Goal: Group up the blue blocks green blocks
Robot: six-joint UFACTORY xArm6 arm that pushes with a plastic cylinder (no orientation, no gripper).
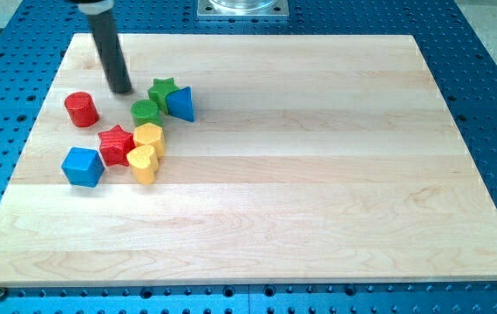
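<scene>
My tip (121, 89) rests on the board at the upper left, just left of the green star (162, 90) and up-left of the green cylinder (145, 112). A blue triangular block (180, 103) touches the green star on its right. A blue cube (83, 167) lies apart, lower left, below the red cylinder (81, 109). The green star, green cylinder and blue triangle sit close together.
A red star (116, 144) sits right of the blue cube. Two yellow blocks, one (149, 136) above the other (143, 163), touch the red star's right side. The wooden board (318, 174) lies on a blue perforated table.
</scene>
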